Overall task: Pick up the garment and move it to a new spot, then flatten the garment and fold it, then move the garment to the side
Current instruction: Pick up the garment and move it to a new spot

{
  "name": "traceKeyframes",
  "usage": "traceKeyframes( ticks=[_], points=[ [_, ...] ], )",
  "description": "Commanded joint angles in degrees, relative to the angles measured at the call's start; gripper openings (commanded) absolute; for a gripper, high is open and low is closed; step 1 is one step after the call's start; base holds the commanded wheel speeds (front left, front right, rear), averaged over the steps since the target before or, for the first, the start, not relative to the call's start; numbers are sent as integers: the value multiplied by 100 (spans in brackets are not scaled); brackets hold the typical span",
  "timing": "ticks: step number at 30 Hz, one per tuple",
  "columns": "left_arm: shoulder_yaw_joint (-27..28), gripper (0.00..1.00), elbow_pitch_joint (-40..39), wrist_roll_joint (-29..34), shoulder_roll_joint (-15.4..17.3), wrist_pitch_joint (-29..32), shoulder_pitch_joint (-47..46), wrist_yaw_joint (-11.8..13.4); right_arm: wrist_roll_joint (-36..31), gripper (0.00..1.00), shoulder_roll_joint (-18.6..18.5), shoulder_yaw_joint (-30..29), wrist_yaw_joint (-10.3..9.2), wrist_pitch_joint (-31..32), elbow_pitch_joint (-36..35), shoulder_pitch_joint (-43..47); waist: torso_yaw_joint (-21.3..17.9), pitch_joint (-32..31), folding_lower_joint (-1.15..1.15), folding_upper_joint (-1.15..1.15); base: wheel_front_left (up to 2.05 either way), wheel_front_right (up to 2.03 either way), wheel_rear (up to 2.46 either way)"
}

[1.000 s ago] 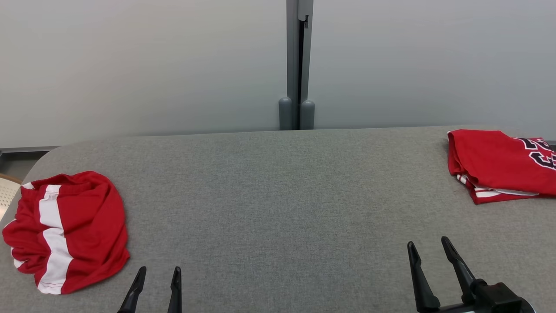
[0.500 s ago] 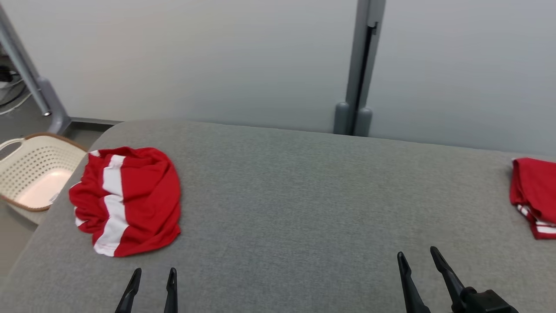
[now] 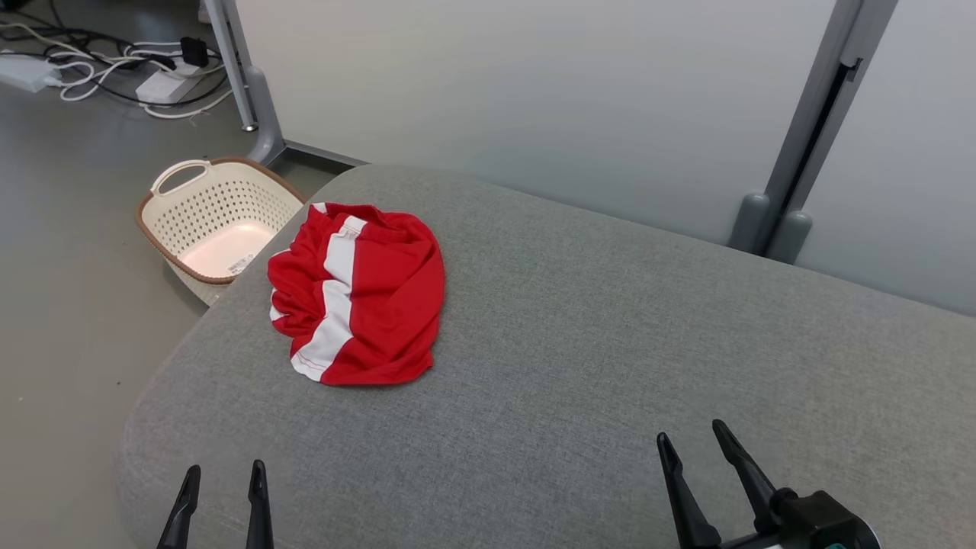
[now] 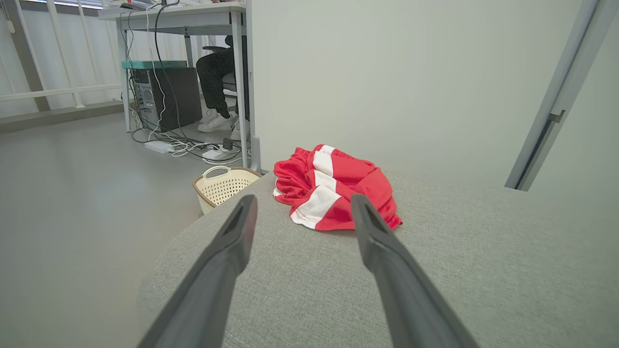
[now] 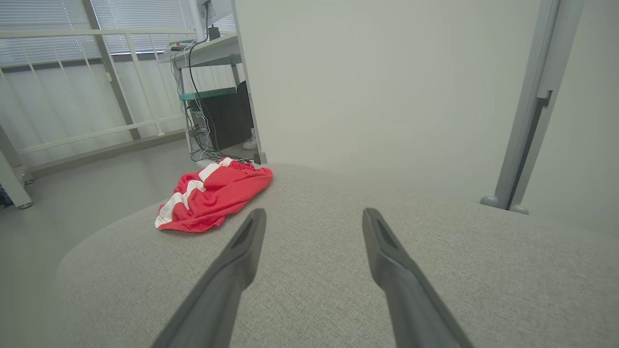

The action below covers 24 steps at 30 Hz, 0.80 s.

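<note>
- We see a crumpled red garment (image 3: 358, 293) with broad white stripes. It lies on a grey cloth-covered table (image 3: 579, 366), near the table's rounded left end and toward its far edge.
- Our left gripper (image 3: 225, 467) hovers over the table's near edge by that left end. Its two dark fingers (image 4: 227, 261) are parted a moderate way, with nothing between them.
- Our right gripper (image 3: 689, 430) hovers over the table's near edge further right, well apart from the garment. Its fingers are likewise spread and grasp nothing.
- A cream perforated laundry basket (image 3: 229, 202) with a brown rim sits on the floor just beyond the table's left end.
- Past the table's far edge stands a pale partition with a grey post (image 3: 808, 130).
- White cables and a power strip (image 3: 164, 85) lie on the floor beyond the table's left end, behind the basket.
</note>
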Motion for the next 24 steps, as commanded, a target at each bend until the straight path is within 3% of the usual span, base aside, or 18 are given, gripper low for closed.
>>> traceKeyframes(
  ticks=[1,7,13,20,24],
  points=[
    [36,100,-30,24,17,4,-10,29,-24,100,-10,35,-11,-33,38,-27,68,71,0,0,0,0,0],
    [187,100,-188,269,22,3,-313,-176,-71,100,-62,104,-11,-33,94,-114,106,156,0,0,0,0,0],
    [522,100,-382,122,180,3,-1624,-589,-143,100,-347,19,-11,-33,-21,-187,101,711,0,0,0,0,0],
    [527,100,590,-430,924,4,-3798,-784,-403,100,-753,-71,-11,-33,-175,-513,-225,1785,0,0,0,0,0],
    [-116,100,1715,-1183,1613,177,-4848,-764,-479,100,-969,-24,-11,-33,-263,-841,-474,2271,0,0,0,0,0]
  ],
)
